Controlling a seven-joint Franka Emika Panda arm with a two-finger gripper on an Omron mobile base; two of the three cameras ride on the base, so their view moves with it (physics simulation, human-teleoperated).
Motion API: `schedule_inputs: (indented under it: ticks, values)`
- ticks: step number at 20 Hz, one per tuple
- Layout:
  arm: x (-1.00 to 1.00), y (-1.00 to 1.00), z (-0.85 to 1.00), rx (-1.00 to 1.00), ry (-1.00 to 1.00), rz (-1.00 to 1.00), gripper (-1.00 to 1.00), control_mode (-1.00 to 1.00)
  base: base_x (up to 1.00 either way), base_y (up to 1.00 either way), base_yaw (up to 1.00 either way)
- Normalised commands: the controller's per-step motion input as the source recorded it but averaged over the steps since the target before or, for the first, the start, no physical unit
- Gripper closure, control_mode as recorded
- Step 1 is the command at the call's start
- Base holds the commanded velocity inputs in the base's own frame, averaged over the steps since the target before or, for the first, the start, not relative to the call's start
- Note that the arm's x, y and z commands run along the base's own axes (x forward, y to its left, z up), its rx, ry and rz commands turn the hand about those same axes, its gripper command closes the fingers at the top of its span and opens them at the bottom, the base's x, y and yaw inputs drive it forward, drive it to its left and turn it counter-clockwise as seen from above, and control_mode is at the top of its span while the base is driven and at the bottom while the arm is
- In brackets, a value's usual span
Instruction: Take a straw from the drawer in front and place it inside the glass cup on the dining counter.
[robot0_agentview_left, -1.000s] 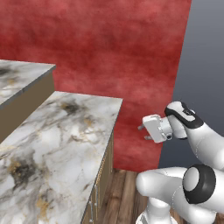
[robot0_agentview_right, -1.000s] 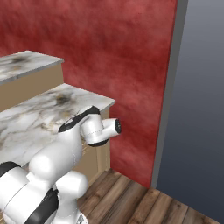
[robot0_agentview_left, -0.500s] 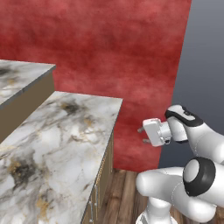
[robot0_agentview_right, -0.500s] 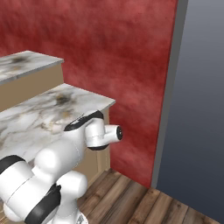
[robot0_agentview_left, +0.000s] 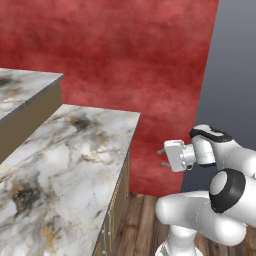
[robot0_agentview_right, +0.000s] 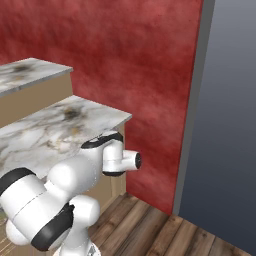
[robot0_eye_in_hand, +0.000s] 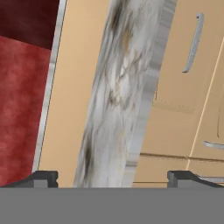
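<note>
Gripper (robot0_agentview_left: 162, 157): fingers (robot0_eye_in_hand: 43, 178) stood wide apart, gripping nothing. Dining counter (robot0_agentview_left: 75, 155): marble edge lay ahead between the fingertips. Cabinet front (robot0_eye_in_hand: 183, 109): tan, with a handle (robot0_eye_in_hand: 193, 42), beyond the right fingertip.

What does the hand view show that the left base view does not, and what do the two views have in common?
The hand view alone shows the tan cabinet fronts with their metal handles face-on, seen rolled on its side, and both dark fingertips set wide apart with nothing between them.

The left base view alone shows the white arm, the grey wall and the wooden floor.

Both show the lower marble counter top, the red wall and the open gripper.
</note>
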Motion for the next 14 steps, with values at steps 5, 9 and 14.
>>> schedule_inputs:
  ticks: [5,9,14]
  values:
    - [0.05,0.0,-0.19,0.06,0.0,0.0,-1.0,-1.0,0.0,0.0,0.0]
    - [0.08,0.0,-0.23,0.04,0.0,0.0,-1.0,-1.0,0.0,0.0,0.0]
    - [0.09,0.0,-0.16,0.04,0.0,0.0,-1.0,-1.0,0.0,0.0,0.0]
